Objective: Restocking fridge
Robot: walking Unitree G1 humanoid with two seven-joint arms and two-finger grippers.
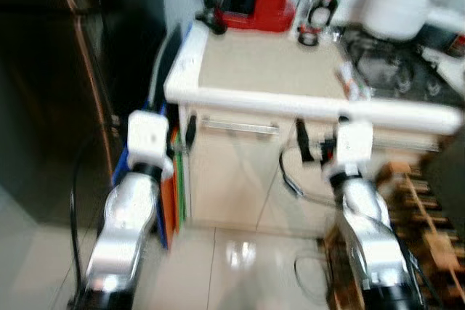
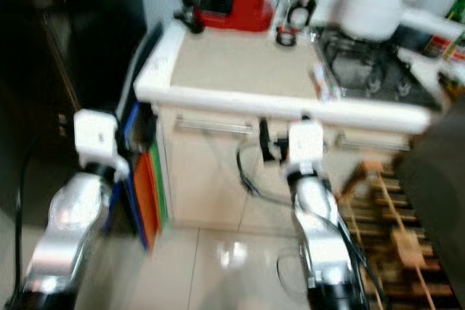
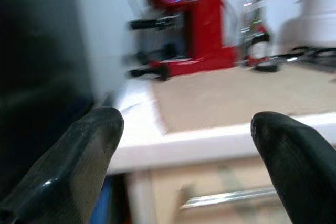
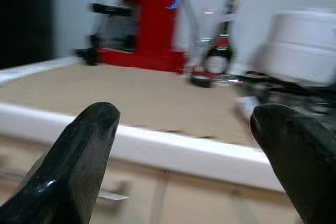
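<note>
Fridge [image 1: 51, 85] — dark, left of both grippers' fingers [image 3: 79, 156].

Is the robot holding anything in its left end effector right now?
No, the left end effector is open, its two black fingers spread apart with nothing between them, pointed toward the counter.

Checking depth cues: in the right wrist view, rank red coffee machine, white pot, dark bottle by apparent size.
1. red coffee machine
2. white pot, close to the machine, cropped and blurred, so unsure
3. dark bottle, clearly smallest
</note>
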